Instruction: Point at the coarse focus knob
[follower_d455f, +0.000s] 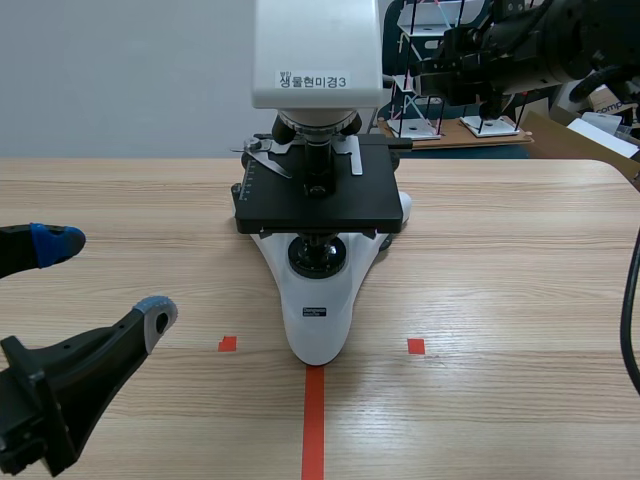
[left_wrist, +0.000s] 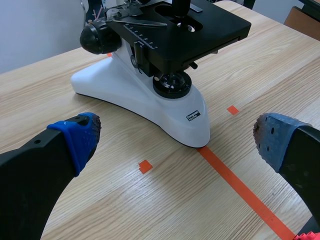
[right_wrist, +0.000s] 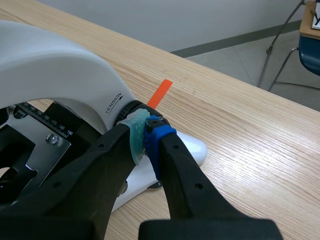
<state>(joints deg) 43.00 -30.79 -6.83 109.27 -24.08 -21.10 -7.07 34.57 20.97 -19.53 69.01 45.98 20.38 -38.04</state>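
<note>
As pads (right_wrist: 134, 134) meet, right pincer (right_wrist: 145, 134) apparently touches coarse focus knob (right_wrist: 131, 106).

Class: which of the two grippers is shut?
The right gripper: its pads meet at the focus knob on the microscope. The left gripper hangs wide open, short of the microscope's base.

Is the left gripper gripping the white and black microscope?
No, the left gripper is open, its fingers spread wide, and the white and black microscope stands ahead of it, untouched.
</note>
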